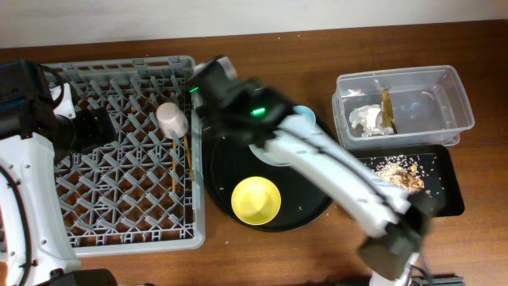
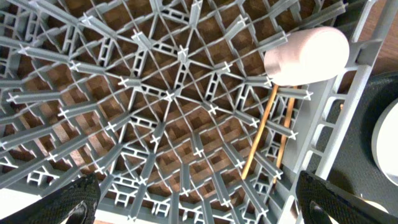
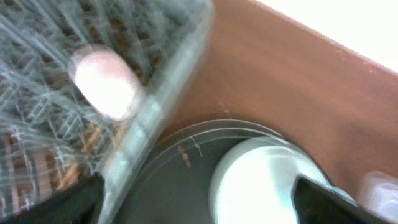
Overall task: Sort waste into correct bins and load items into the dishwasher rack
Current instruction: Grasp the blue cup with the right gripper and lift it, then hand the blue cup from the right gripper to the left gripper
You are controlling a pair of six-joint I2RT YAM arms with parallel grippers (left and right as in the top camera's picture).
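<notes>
Overhead: a large square grey plastic crate with upright pegs (image 1: 127, 216) fills the left of the brown wooden table (image 1: 262, 48), and a pale wall strip runs along the far edge. A small pink cup (image 1: 171, 117) lies in the crate's right side, with two thin wooden chopsticks (image 1: 176, 163) just below it. The left arm (image 1: 20, 199) hangs over the crate's left part. The right arm (image 1: 333, 171) crosses diagonally from the near right corner over a large round black tray (image 1: 225, 179). It covers part of a pale grey-green round plate (image 1: 266, 153) and a small light-blue cup (image 1: 306, 117). A yellow bowl (image 1: 255, 199) sits unobstructed on that tray's near side. Far right, a clear rectangular plastic tub (image 1: 456, 99) holds a crumpled white tissue (image 1: 367, 119) and a narrow brown-gold wrapper (image 1: 387, 107). The shallow black rectangular tray (image 1: 444, 195) beside it holds beige crumbs (image 1: 401, 176). Bare wood shows at the far edge and near centre. Left wrist: the left gripper (image 2: 199, 202) is spread wide and empty above the lattice. The cup lies up right and the chopsticks sit between pegs close to the crate's rim. Right wrist, blurred: the right gripper (image 3: 199, 205) is spread wide, holding nothing, over the round tray between the crate wall and the plate.
</notes>
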